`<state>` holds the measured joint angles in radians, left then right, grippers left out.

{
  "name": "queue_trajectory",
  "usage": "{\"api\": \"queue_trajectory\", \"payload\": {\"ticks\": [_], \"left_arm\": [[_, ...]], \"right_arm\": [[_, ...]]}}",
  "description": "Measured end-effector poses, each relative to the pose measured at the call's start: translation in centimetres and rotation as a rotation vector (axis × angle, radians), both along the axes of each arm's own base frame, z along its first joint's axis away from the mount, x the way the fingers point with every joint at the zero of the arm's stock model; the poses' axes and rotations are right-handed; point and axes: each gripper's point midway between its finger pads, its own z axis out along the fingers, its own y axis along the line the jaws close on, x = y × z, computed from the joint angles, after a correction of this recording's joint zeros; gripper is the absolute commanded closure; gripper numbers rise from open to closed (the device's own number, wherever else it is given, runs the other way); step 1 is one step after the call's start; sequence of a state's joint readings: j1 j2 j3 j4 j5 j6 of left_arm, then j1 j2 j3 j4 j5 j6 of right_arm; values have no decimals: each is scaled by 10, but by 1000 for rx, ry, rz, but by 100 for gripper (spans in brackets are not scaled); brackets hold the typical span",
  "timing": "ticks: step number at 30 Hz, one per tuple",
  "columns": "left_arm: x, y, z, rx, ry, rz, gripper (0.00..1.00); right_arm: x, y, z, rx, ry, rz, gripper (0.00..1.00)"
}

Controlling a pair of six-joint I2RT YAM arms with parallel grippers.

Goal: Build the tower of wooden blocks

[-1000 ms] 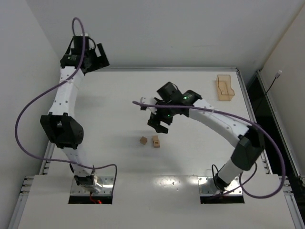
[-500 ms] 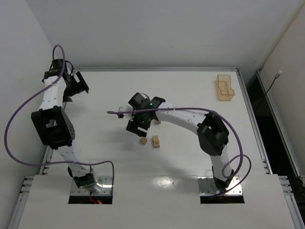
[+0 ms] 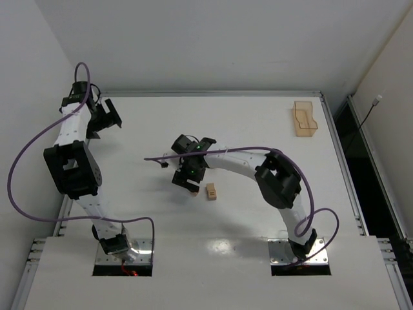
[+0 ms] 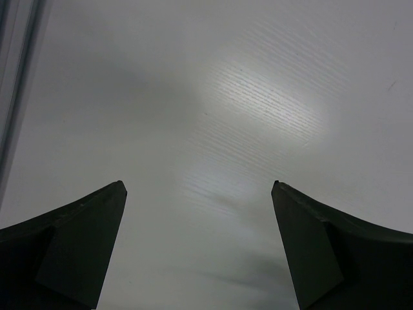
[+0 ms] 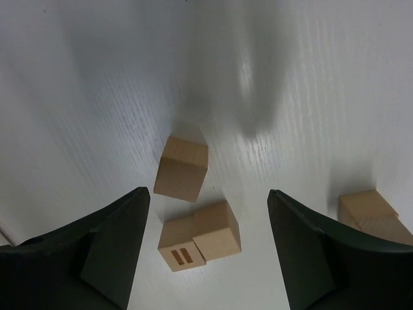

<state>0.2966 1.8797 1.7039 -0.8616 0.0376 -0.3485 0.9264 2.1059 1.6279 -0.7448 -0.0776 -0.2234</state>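
1. this place looks like a robot lab, not a home or a shop.
2. two robot arms, the left arm and the right arm, are bolted to shiny metal plates at the near edge of a big white table.
3. long purple cables loop loose from the arms.
4. the walls are plain and white.
5. the table has a metal frame around it.
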Motion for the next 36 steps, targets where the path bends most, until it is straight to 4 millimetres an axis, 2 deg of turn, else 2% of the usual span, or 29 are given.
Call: {"api": "queue_trajectory", "payload": {"ticks": [9, 15, 19, 20, 27, 31, 34, 36], "left_arm": [[1, 2, -10, 0, 21, 5, 6], [1, 4, -16, 3, 38, 9, 6], [1, 5, -23, 4, 54, 12, 6], [1, 6, -23, 4, 56, 14, 6], [0, 12, -23, 14, 53, 32, 6], [2, 10, -28, 24, 52, 42, 6], [-2, 2, -38, 30, 79, 45, 6], [-4, -8, -44, 29, 95, 39, 6]], "right_arm": [[-14, -1, -16, -13, 81, 8, 32], [-21, -1, -25, -21, 126, 11, 47], [-25, -4, -32, -36, 151, 11, 76], [-26, -4, -33, -38, 155, 8, 98], [-23, -6, -32, -53, 147, -17, 100], [-10, -16, -24, -103, 82, -72, 100], [8, -27, 1, -118, 5, -148, 100], [25, -31, 34, -102, -36, -213, 100]]}}
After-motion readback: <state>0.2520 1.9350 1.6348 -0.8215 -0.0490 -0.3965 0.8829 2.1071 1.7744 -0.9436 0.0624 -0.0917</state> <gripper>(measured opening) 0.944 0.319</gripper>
